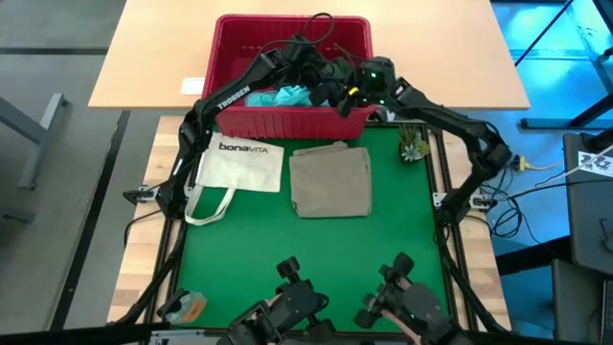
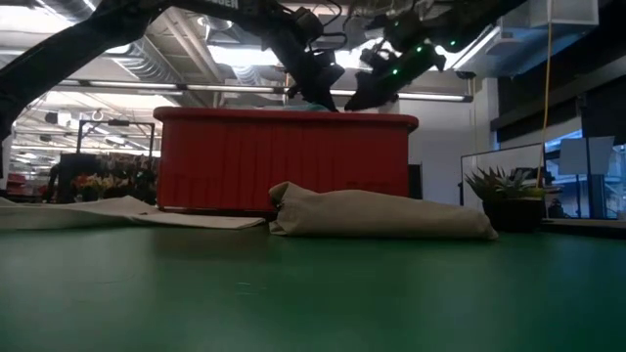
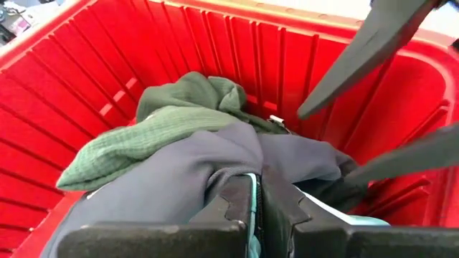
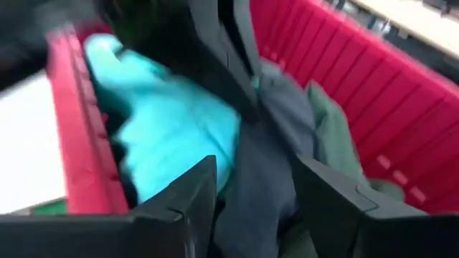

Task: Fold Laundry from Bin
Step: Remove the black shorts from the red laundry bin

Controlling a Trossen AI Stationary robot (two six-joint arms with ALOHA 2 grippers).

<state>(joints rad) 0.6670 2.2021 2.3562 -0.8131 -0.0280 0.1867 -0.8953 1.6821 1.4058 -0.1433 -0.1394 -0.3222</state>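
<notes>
Both arms reach into the red bin [image 1: 287, 120]. The left gripper [image 3: 259, 204] has its jaws pinching the turquoise garment [image 4: 176, 132] among the dark grey garment [image 3: 186, 168] and green garment [image 3: 154, 129]. The right gripper [image 4: 251, 190] hangs over them, jaws spread. The khaki garment [image 1: 330, 179] lies folded just outside the bin.

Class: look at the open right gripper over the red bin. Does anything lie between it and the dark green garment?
Yes. The dark grey cloth garment lies between the right gripper and the dark green knit garment, inside the red slotted plastic bin. The left gripper, shut on turquoise cloth, crowds the same spot.
</notes>
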